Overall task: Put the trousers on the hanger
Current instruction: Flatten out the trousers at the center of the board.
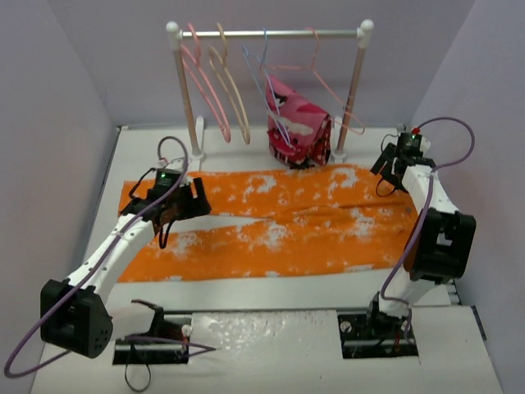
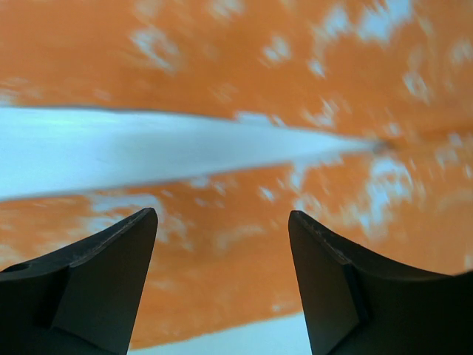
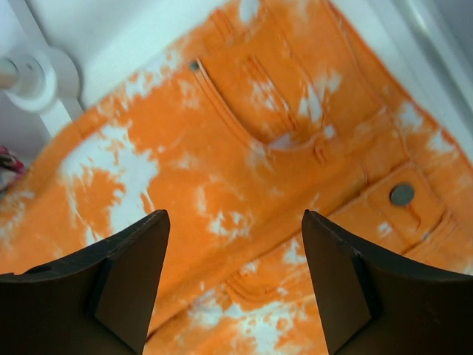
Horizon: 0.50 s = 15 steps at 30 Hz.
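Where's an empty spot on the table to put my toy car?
A bare white strip of table runs between the trousers and the arm bases. A thin wedge shows between the two legs. The back is crowded: the red garment and hangers fill the space under the rail.

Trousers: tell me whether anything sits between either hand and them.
Nothing visible does. The left hand and right hand hang open right above the trousers, with only bare orange cloth beneath them.
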### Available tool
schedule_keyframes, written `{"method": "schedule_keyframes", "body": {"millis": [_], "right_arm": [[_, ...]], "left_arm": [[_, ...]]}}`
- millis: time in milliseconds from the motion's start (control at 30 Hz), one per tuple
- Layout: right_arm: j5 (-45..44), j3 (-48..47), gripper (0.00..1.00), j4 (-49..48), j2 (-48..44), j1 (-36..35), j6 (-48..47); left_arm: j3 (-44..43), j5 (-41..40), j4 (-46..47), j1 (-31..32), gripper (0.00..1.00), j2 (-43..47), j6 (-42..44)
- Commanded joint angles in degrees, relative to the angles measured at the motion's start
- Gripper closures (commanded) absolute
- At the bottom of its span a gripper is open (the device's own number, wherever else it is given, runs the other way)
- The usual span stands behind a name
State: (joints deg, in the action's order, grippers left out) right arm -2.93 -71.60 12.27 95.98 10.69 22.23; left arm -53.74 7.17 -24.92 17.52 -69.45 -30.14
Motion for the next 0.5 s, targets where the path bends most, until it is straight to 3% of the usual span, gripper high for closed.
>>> {"method": "schedule_keyframes", "body": {"millis": [0,133,267,400,467], "right_arm": [[1.02,3.15,0.30,-0.39,-3.61,-0.14,2.64],[2.35,2.31,0.32,-0.32,-3.61,-0.23,3.06],[4.35,1.42,0.36,-0.32,-2.82,-0.30,3.24],[5.47,0.67,0.47,-0.32,-0.97,-0.59,2.99],[5.25,-0.14,0.58,-0.32,-0.02,-0.67,2.47]], "left_arm": [[1.37,-2.71,6.68,15.80,0.32,2.43,0.05],[-2.92,-3.13,13.68,27.07,0.32,-5.69,2.76],[-8.58,-2.99,23.62,34.03,0.33,-15.29,5.90],[-18.08,0.64,29.94,38.66,0.34,-28.73,8.95],[-22.56,2.35,32.18,41.00,0.37,-34.31,10.18]]}}
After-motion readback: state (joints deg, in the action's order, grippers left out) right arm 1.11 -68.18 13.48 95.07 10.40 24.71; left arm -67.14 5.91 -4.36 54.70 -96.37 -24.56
